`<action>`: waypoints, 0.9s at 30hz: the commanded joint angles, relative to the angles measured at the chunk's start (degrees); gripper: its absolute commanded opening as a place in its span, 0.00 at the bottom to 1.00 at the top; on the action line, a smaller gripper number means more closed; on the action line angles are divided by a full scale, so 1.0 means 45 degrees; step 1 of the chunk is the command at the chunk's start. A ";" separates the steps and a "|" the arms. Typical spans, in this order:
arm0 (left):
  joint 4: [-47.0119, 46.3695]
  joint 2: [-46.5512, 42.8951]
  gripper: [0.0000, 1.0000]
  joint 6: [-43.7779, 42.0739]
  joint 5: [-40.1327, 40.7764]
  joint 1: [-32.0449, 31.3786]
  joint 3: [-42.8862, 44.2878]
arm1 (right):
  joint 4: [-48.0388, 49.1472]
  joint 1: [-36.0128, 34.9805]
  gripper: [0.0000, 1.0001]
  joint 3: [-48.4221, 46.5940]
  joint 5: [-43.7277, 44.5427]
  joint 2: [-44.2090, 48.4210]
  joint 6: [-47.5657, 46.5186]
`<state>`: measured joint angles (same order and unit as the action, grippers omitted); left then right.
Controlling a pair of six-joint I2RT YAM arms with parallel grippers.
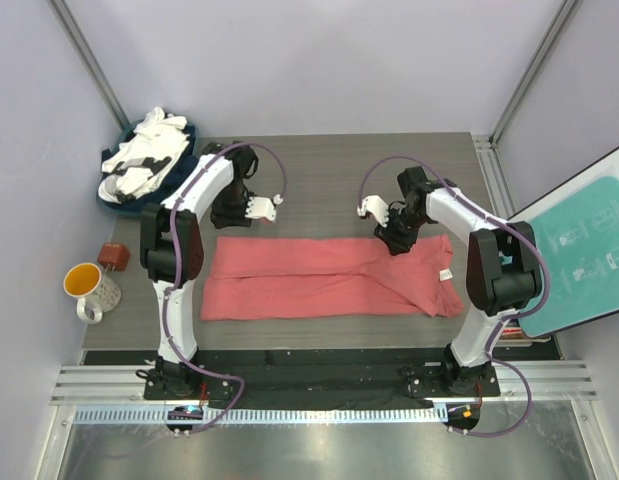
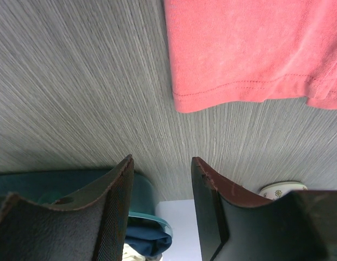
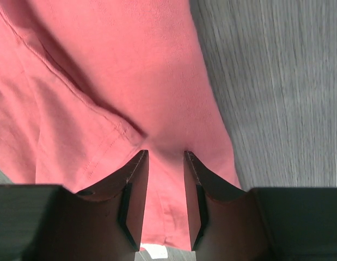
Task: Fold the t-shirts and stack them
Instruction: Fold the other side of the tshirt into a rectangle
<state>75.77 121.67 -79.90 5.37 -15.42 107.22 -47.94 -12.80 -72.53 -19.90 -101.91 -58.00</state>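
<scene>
Top external view: a coral-red t-shirt point(image 1: 329, 278) is spread flat as a long folded strip across the near half of the table point(image 1: 329, 165). More t-shirts point(image 1: 144, 155), white and navy, are heaped in a bin point(image 1: 107, 193) at the far left corner. The left gripper point(image 2: 160, 168) is held over bare table just beyond the strip's far left corner, its jaws roughly half parted and empty. The right gripper point(image 3: 165, 155) is set on the strip's far right part, its jaws narrowly parted over cloth. No cloth is pinched.
</scene>
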 commanded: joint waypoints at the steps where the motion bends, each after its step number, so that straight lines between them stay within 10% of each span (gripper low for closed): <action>1: 0.4198 -0.0221 0.47 0.0294 0.0194 -0.0030 0.0295 | 0.0050 -0.0066 0.38 -0.0542 -0.0967 -0.0108 0.0058; 27: 0.4217 0.0150 0.47 0.0431 0.0351 -0.0421 0.0704 | 0.0164 -0.0555 0.39 -0.0288 -0.0812 -0.0713 -0.0295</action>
<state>75.99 121.80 -78.32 6.26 -17.10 107.92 -50.39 -15.05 -73.14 -24.38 -104.62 -60.40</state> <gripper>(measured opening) 0.472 0.382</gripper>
